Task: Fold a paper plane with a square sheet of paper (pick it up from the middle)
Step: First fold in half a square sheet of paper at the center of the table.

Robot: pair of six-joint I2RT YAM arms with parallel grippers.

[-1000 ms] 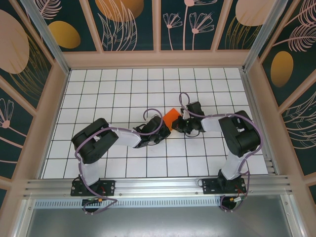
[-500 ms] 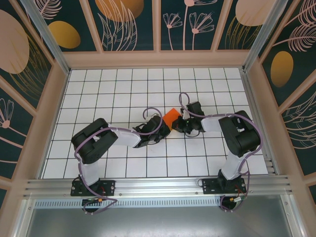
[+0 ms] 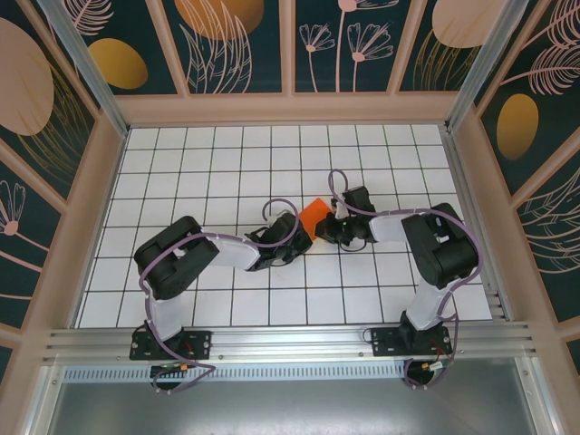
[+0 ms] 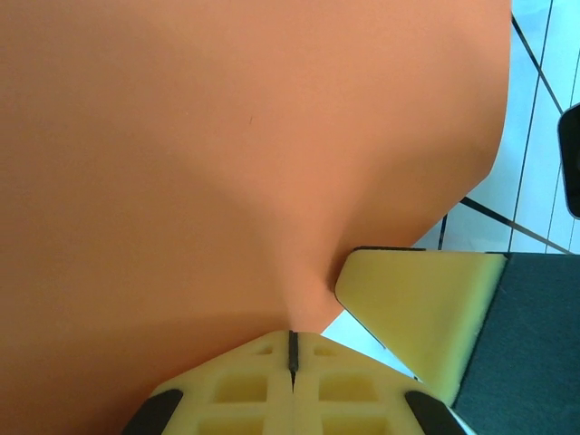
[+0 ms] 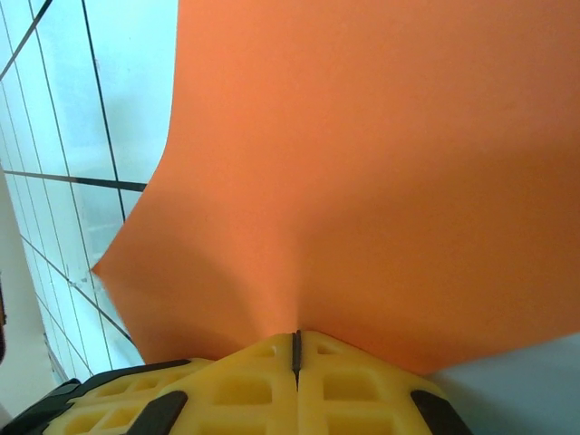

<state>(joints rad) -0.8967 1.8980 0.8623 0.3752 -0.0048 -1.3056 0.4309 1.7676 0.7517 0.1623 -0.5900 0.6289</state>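
A booth with dark teal wall panels [image 3: 240,41], painted with peach leaves and flowers, surrounds a table [image 3: 181,163] tiled in white squares with black grid lines. A silver rail [image 3: 290,343] runs along the near edge at 6 o'clock.

2 black robot arms are bolted to that rail. The left arm [image 3: 172,263] rises from 7 o'clock and reaches low across the tiles toward the middle. The right arm [image 3: 439,245] rises from 5 o'clock and bends back in toward the same spot. A purple cable loops along each arm.

The 2 arms meet at the orange paper sheet [image 3: 315,214], which sits at the centre of the table, a touch toward 1 o'clock. From above, 1 small tilted orange patch shows between the 2 claws. The left gripper [image 3: 294,231] is at the sheet's 8 o'clock and the right gripper [image 3: 331,225] at its 4 o'clock.

From the left wrist, the sheet [image 4: 227,163] shows above the left gripper [image 4: 292,349]. Its yellow fingers are clenched together and pinch the paper, which puckers into their seam. A yellow finger [image 4: 417,313] of the right gripper stands just beside it, at 3 o'clock.

From the right wrist, the right gripper [image 5: 295,349] is likewise clenched on the paper [image 5: 381,163], which is still down near the tiles.
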